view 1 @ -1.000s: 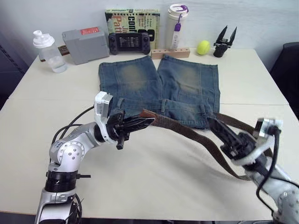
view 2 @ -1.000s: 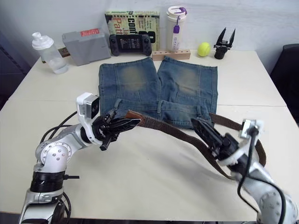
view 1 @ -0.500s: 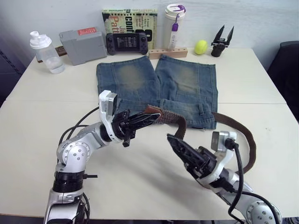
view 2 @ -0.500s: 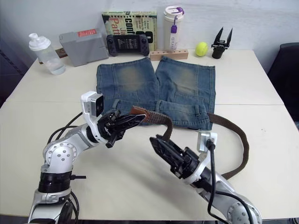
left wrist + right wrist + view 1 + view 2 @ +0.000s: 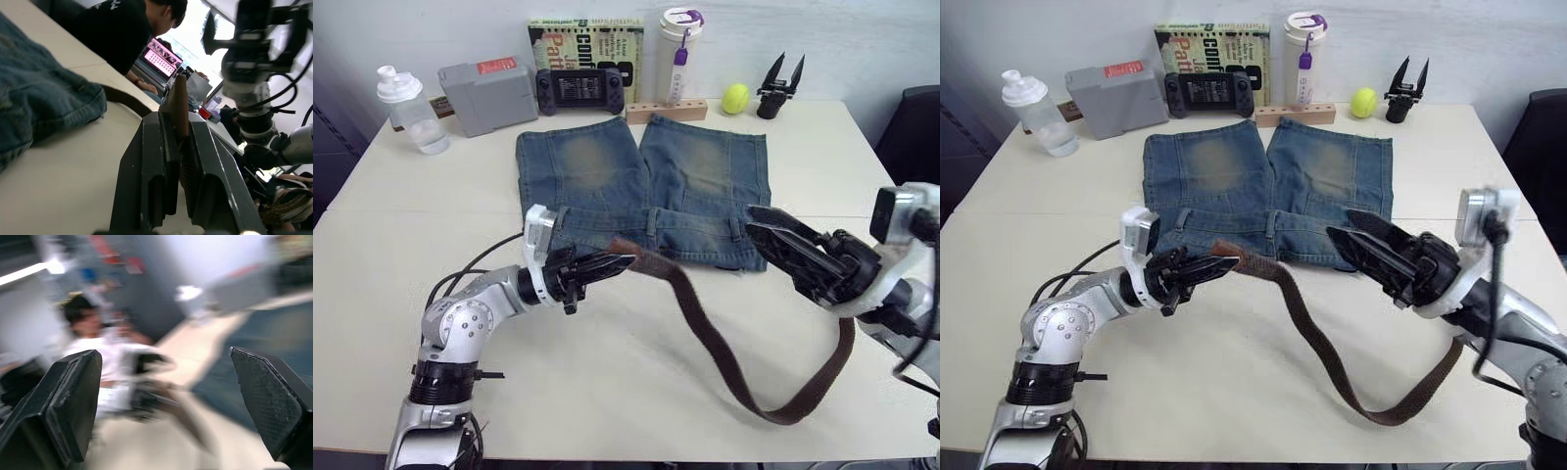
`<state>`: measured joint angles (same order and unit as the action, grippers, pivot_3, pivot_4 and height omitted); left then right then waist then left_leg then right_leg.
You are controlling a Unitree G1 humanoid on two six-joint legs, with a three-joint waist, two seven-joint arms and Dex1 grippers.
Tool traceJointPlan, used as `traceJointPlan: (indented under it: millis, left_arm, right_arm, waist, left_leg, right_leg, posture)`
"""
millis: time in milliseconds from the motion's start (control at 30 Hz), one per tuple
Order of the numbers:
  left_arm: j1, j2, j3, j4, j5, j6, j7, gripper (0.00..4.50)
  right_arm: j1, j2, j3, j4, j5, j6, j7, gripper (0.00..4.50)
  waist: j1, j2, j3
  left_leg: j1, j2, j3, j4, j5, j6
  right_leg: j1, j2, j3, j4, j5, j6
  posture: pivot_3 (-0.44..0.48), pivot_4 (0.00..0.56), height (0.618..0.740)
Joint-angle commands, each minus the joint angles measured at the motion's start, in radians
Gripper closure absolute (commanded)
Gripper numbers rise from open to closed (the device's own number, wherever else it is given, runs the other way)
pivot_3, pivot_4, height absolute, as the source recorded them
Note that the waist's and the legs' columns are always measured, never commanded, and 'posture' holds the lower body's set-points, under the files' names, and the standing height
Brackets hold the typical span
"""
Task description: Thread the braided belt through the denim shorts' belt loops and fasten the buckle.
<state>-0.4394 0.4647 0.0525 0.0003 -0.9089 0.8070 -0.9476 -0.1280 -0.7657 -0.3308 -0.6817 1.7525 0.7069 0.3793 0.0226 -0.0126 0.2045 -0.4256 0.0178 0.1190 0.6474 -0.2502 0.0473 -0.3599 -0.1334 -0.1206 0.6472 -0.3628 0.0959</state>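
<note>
Threading not begun: left gripper (image 5: 625, 260) fingers clamp the dark-brown braided belt (image 5: 705, 338) tip at 6 o'clock of the faded blue denim shorts (image 5: 646, 186), right gripper (image 5: 781, 247) fingers spread empty; next, feed the tip into a waistband loop.

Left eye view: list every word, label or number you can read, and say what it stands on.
"CONF", large dark letters cut off by the handheld console: cover of the book at the table's far edge.
Smaller print on that cover: too small to read.
Red label on the grey box: too small to read.
</note>
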Motion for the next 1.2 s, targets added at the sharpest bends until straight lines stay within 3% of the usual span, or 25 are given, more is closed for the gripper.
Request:
traceJointPlan:
  millis: [33,167,267,333,533,767,867,967,1200]
  left_arm:
    - [-0.132,0.053,0.024,0.165,0.056,-0.054,-0.119,4.50]
    - [-0.362,0.040,-0.001,0.430,0.156,-0.147,-0.227,4.50]
    - [-0.483,-0.035,-0.006,0.513,0.187,-0.164,-0.219,4.50]
    - [-0.516,-0.109,0.003,0.502,0.179,-0.133,-0.148,4.50]
    - [-0.456,-0.276,0.066,0.280,0.067,0.113,0.132,4.50]
    - [-0.410,-0.352,0.213,0.098,-0.121,0.297,0.393,4.50]
    - [-0.392,-0.352,0.229,0.060,-0.168,0.357,0.451,4.50]
    - [-0.347,-0.309,0.160,0.002,-0.128,0.387,0.447,4.50]
    - [-0.331,-0.281,0.131,0.023,-0.095,0.366,0.451,4.50]
  right_arm:
    - [0.003,0.024,0.084,-0.091,0.059,-0.017,-0.059,0.04]
    - [0.033,0.048,0.117,-0.095,0.035,-0.035,-0.075,0.04]
    - [0.065,0.054,0.138,-0.091,0.013,-0.032,-0.076,0.04]
    - [0.092,0.080,0.190,-0.099,-0.009,-0.029,-0.103,0.04]
    - [0.137,0.268,0.385,-0.073,-0.215,-0.070,-0.241,0.04]
    - [0.108,0.552,0.393,0.059,-0.432,-0.249,-0.205,0.04]
    - [0.091,0.621,0.363,0.096,-0.460,-0.299,-0.179,0.04]
    - [0.062,0.661,0.328,0.140,-0.471,-0.333,-0.157,0.04]
    - [0.001,0.710,0.280,0.177,-0.455,-0.352,-0.125,0.04]
  waist:
    - [0.004,-0.002,0.001]
    - [0.011,-0.002,0.001]
    - [0.012,-0.002,0.001]
    - [0.010,-0.002,0.001]
    - [-0.011,-0.002,0.001]
    - [-0.023,-0.002,0.001]
    - [-0.021,-0.002,0.001]
    - [-0.023,-0.002,0.001]
    - [-0.023,-0.002,0.001]
  left_leg:
    - [-0.001,0.000,0.000,0.000,0.000,0.000]
    - [-0.006,-0.003,-0.001,0.002,0.000,0.000]
    - [-0.013,-0.005,-0.001,0.004,0.002,0.005]
    - [-0.014,-0.006,-0.001,0.003,0.003,0.007]
    - [-0.016,-0.007,-0.002,0.002,0.004,0.009]
    - [-0.012,-0.006,-0.004,0.001,0.010,0.006]
    - [-0.012,-0.006,-0.005,0.000,0.010,0.005]
    - [-0.012,-0.008,-0.005,0.001,0.010,0.006]
    - [-0.013,-0.008,-0.004,0.001,0.011,0.005]
  right_leg:
    - [0.000,0.000,0.000,0.000,0.000,0.000]
    - [-0.001,-0.004,-0.002,-0.004,0.004,0.002]
    - [-0.003,-0.006,-0.005,-0.009,0.009,0.005]
    - [-0.003,-0.006,-0.005,-0.011,0.011,0.007]
    - [-0.002,-0.006,-0.012,-0.012,0.011,0.009]
    - [-0.002,-0.006,-0.011,-0.008,0.011,0.009]
    - [-0.002,-0.005,-0.011,-0.005,0.011,0.008]
    - [-0.001,-0.005,-0.010,-0.004,0.011,0.008]
    - [-0.003,-0.002,-0.007,-0.003,0.011,0.008]
  posture:
    - [0.000,0.150,0.694]
    - [0.000,0.150,0.694]
    - [0.000,0.150,0.694]
    - [0.000,0.150,0.694]
    - [0.000,0.150,0.694]
    - [0.000,0.150,0.694]
    - [0.000,0.150,0.694]
    - [0.000,0.150,0.694]
    - [0.000,0.150,0.694]
